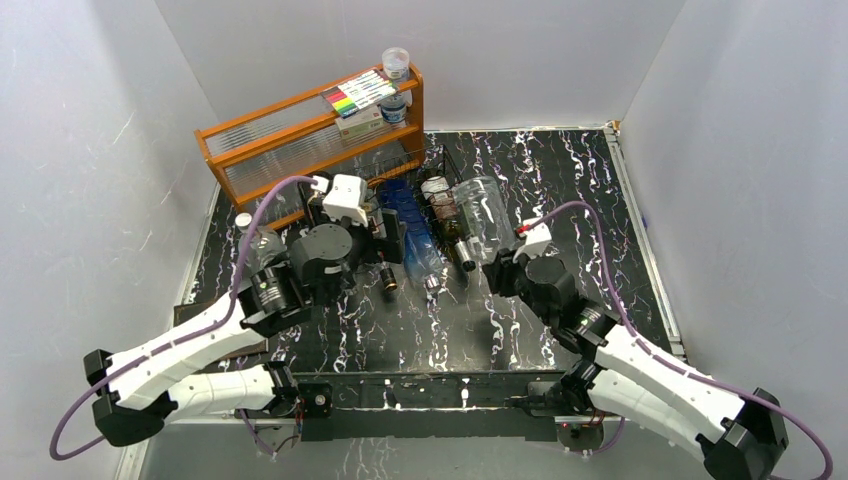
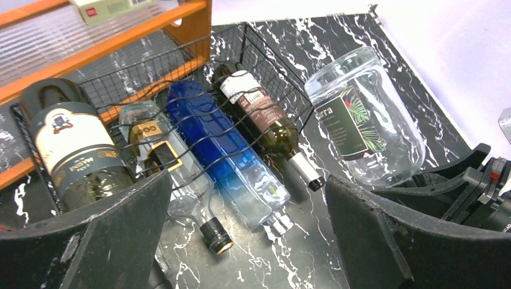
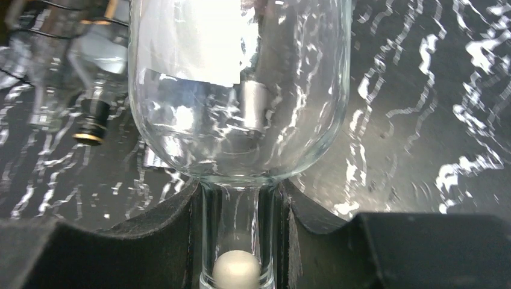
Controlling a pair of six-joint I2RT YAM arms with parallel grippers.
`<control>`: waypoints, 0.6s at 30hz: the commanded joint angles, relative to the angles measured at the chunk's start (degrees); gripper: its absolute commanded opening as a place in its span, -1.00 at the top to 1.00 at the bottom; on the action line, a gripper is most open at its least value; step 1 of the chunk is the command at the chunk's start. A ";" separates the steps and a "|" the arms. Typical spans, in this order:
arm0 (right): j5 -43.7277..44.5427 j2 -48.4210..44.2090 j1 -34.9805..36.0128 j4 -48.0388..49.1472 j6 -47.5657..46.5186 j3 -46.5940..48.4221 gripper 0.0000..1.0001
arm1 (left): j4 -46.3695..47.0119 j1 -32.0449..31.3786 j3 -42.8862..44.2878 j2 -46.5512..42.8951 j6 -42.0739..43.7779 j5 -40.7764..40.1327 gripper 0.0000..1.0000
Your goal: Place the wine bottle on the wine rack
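The wine bottle (image 1: 484,215) (image 2: 367,120) (image 3: 241,90) is clear glass with a green leaf label. My right gripper (image 1: 497,268) (image 3: 238,192) is shut on its neck, and its body points away towards the back. It sits just right of the wine rack (image 1: 452,165) (image 2: 274,72), a low black wire rack. In the rack lie a dark bottle with a cream label (image 2: 72,144), a clear bottle with a black cap (image 2: 156,150), a blue bottle (image 2: 223,150) and a dark green bottle (image 2: 265,117). My left gripper (image 1: 390,232) (image 2: 247,180) hangs open over the rack's front, holding nothing.
An orange wooden shelf (image 1: 300,130) stands behind the rack at the back left, with markers and small jars on top. A small clear jar (image 1: 248,240) stands left of my left arm. White walls close in the black marbled table (image 1: 600,220) on three sides.
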 commanded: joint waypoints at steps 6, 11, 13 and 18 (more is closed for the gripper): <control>-11.89 9.64 -0.12 30.50 -0.25 11.66 1.00 | -2.08 -0.07 2.21 -5.46 1.25 -4.73 -0.96; -14.92 19.49 -0.12 39.48 3.45 15.16 1.00 | -3.49 -0.05 2.45 -6.37 0.62 -5.36 -0.96; -15.39 22.84 -0.16 42.52 5.23 16.39 1.00 | -4.02 -0.07 2.73 -6.91 0.51 -5.63 -0.96; -16.40 30.60 0.65 47.18 8.33 20.43 1.00 | -5.08 -0.07 3.21 -9.02 0.53 -6.15 -0.96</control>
